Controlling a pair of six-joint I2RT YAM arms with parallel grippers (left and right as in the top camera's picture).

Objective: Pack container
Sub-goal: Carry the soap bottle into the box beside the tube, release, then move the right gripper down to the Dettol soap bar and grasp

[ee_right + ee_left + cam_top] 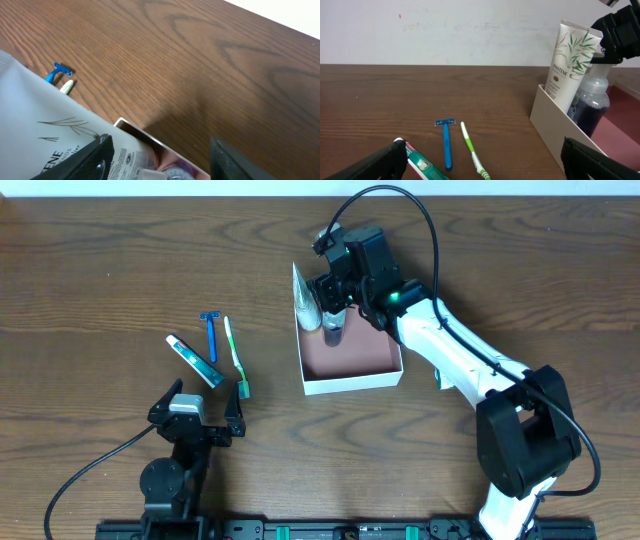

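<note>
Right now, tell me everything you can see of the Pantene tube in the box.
The Pantene tube is white, plastic by its sheen, printed with green leaves and the brand name running across its front. It stands inside the container with its flat crimped end up, tilted slightly, at the wall on the left arm's side. Its lower end is hidden behind that wall. A clear bottle of dark blue liquid stands close beside it; whether they touch cannot be told.

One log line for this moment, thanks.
white cardboard box: white Pantene tube, dark plastic bottle inside | right tool: open over bottle | left tool: open, empty
</note>
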